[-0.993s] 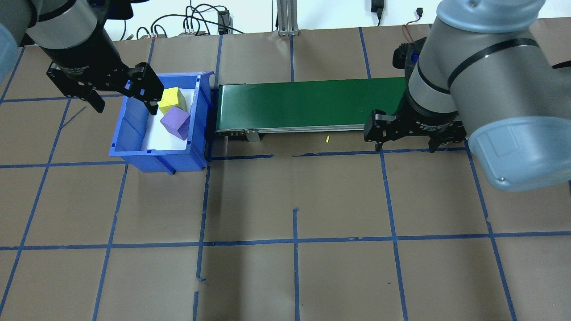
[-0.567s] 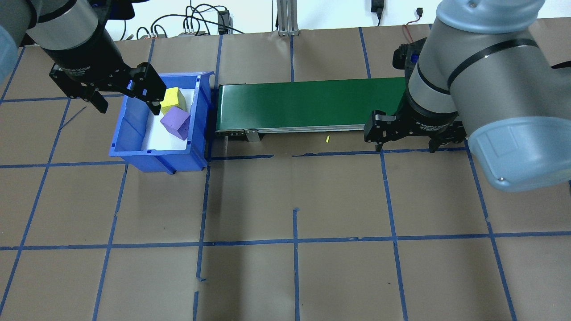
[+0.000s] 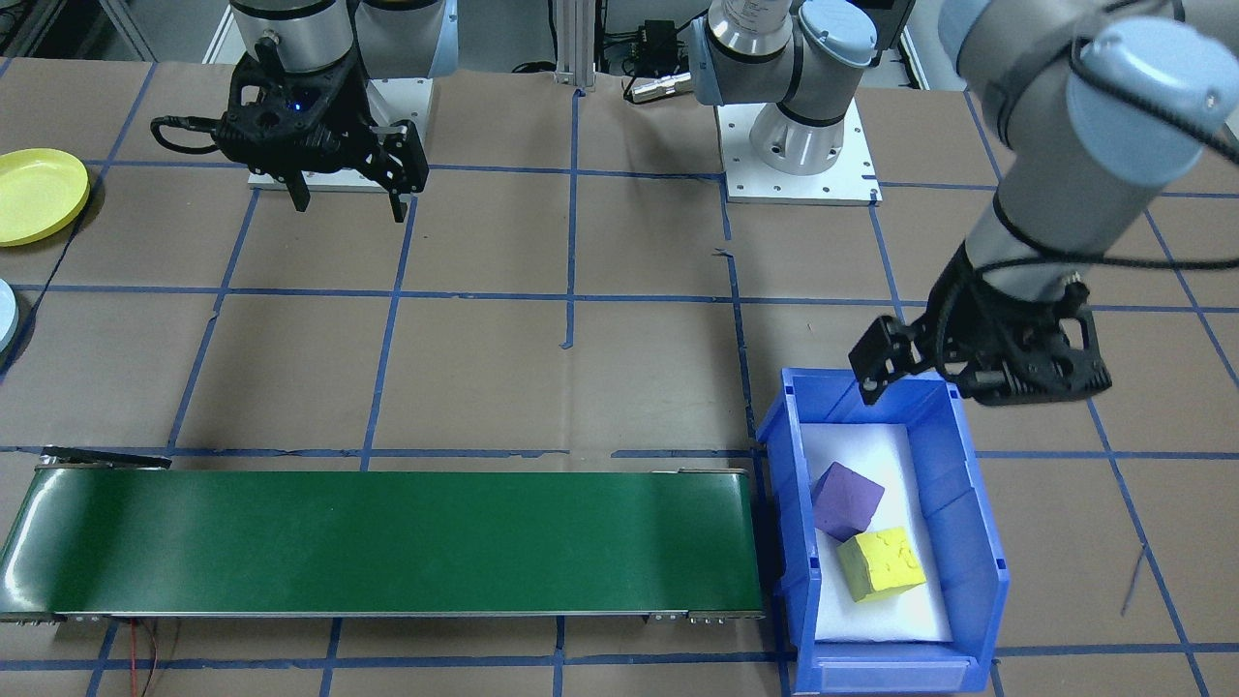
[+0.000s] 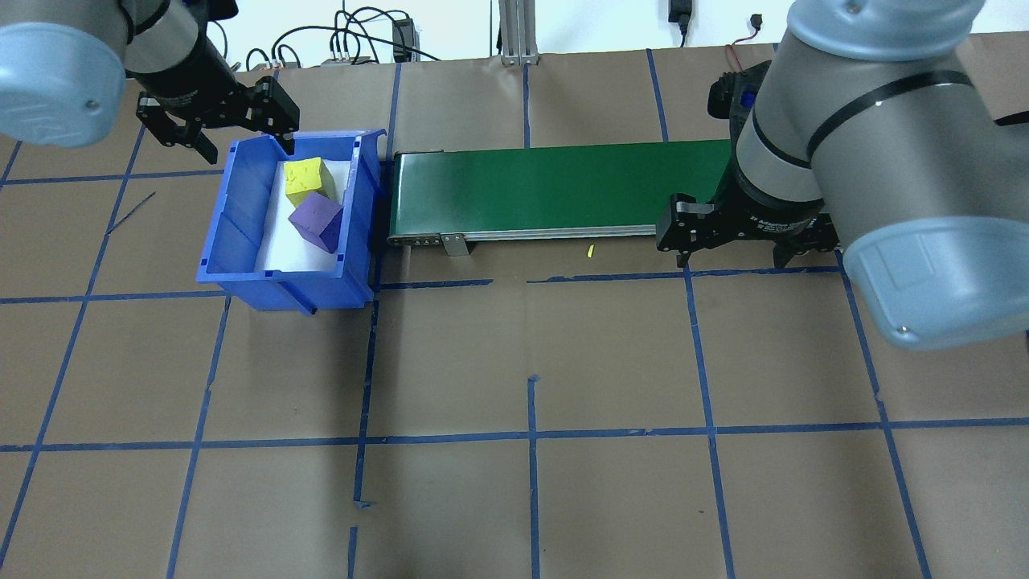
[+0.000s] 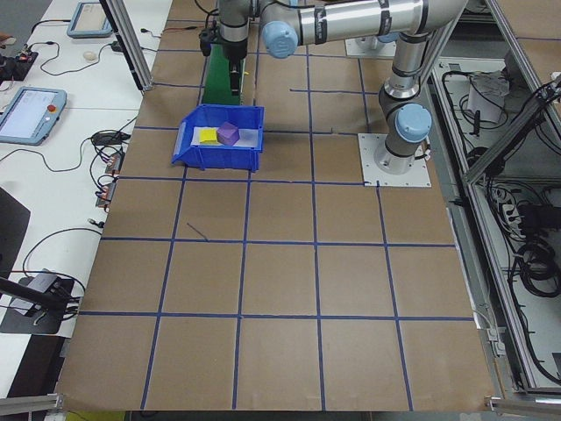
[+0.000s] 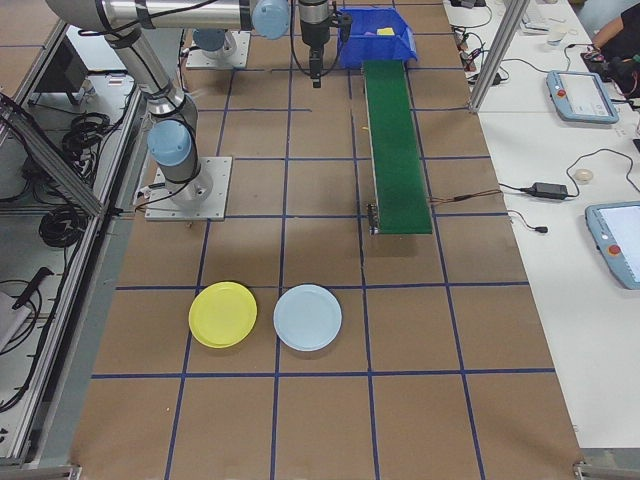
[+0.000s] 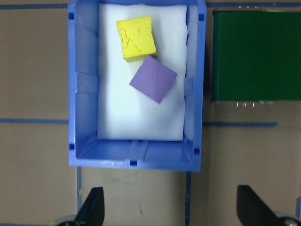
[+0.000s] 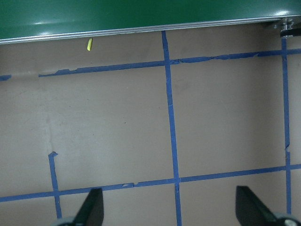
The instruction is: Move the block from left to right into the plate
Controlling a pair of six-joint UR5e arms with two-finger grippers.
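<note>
Overhead exterior view: the pick is judged not yet begun. The left gripper (image 4: pixel 229 133), jaws spread and empty, is held over the far rim of the blue bin (image 4: pixel 241 265), where a yellow block (image 4: pixel 309 177) and a purple block (image 4: pixel 316 220) lie touching on white foam. A descent between the bin walls onto one block is called for next. The right gripper (image 4: pixel 733 241), jaws spread, is held beside the green conveyor (image 4: pixel 555 189). The yellow plate (image 6: pixel 224 314) is seen beside a pale blue plate (image 6: pixel 308 317), a small gap apart on the desk (image 4: pixel 530 362).
</note>
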